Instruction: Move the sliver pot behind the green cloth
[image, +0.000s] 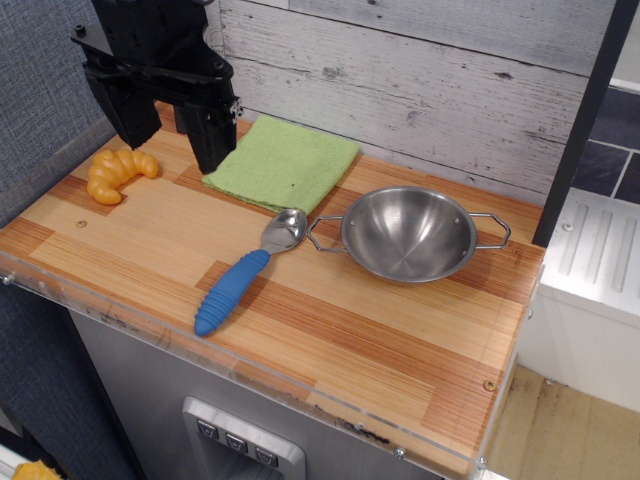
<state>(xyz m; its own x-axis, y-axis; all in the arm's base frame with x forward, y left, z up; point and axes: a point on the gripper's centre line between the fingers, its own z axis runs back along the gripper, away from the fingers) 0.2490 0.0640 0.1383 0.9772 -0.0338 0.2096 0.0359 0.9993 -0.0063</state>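
The silver pot (408, 232) is a shiny round steel bowl with two wire loop handles. It stands upright and empty on the right half of the wooden counter (330, 340). The green cloth (284, 162) lies flat at the back middle, to the left of and behind the pot. My black gripper (170, 135) hangs open and empty above the back left of the counter, just left of the cloth and well away from the pot.
A blue-handled metal spoon (242, 275) lies just left of the pot, its bowl near the pot's left handle. A yellow croissant toy (115, 172) lies at the far left. A whitewashed plank wall (420, 80) runs behind the counter.
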